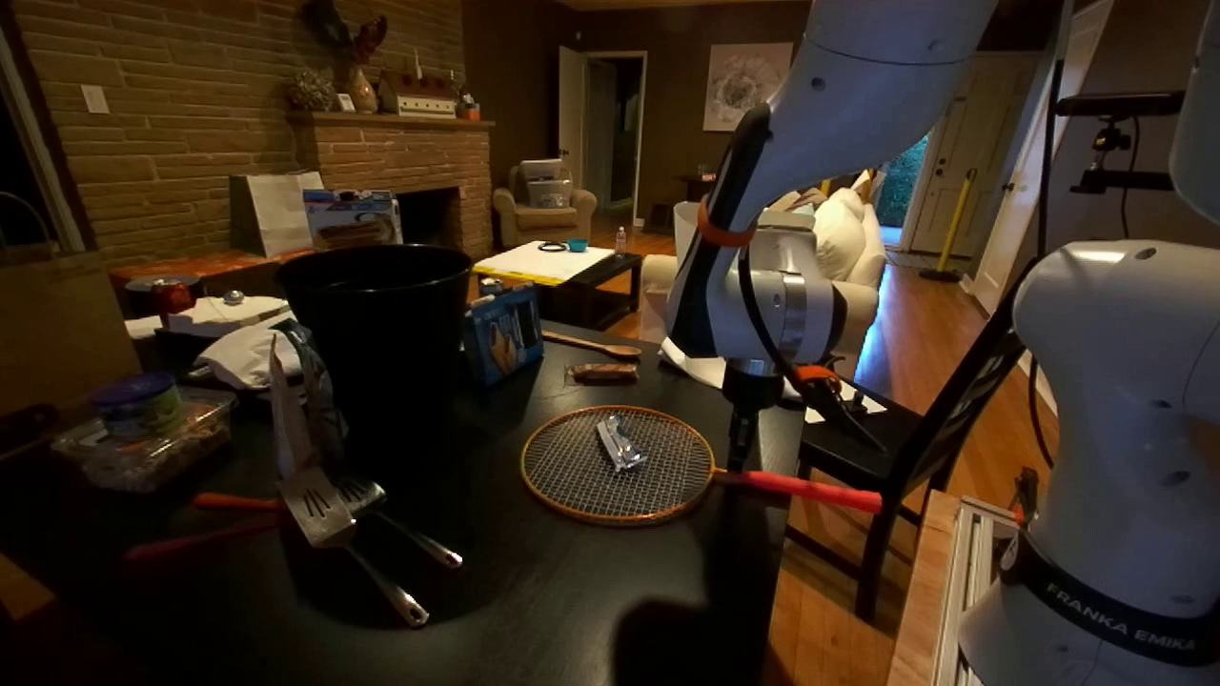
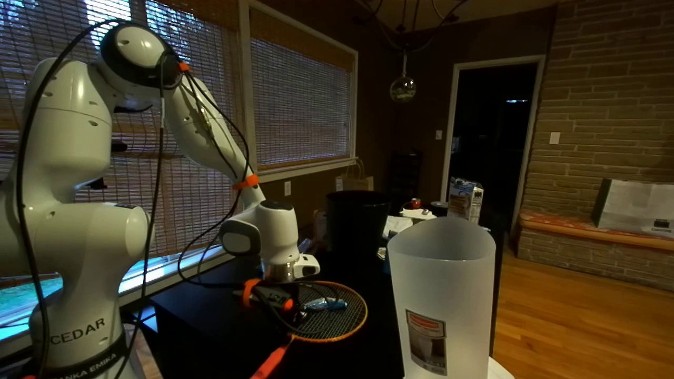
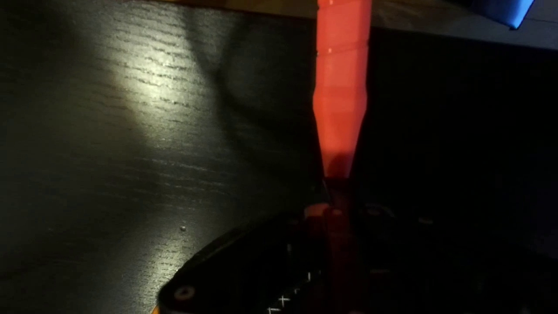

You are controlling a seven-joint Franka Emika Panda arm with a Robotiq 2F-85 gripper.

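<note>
An orange-rimmed badminton racket with a red handle (image 1: 820,491) lies on the dark table (image 1: 572,591). Its handle also shows in an exterior view (image 2: 272,363) and in the wrist view (image 3: 341,100). My gripper (image 1: 740,462) points down at the dark shaft, between handle and head. In the wrist view, the fingertips (image 3: 338,213) look closed about the shaft, though this part is very dark. A shiny silver and blue packet (image 1: 620,445) lies on the racket strings. It also shows in an exterior view (image 2: 325,304).
A black bin (image 1: 381,353) stands on the table, with a blue box (image 1: 503,333) beside it. A wooden spoon (image 1: 600,346), a brown wrapped bar (image 1: 602,372) and metal spatulas (image 1: 319,510) lie about. A translucent bin (image 2: 445,300) stands near the table. A chair (image 1: 886,448) is at the edge.
</note>
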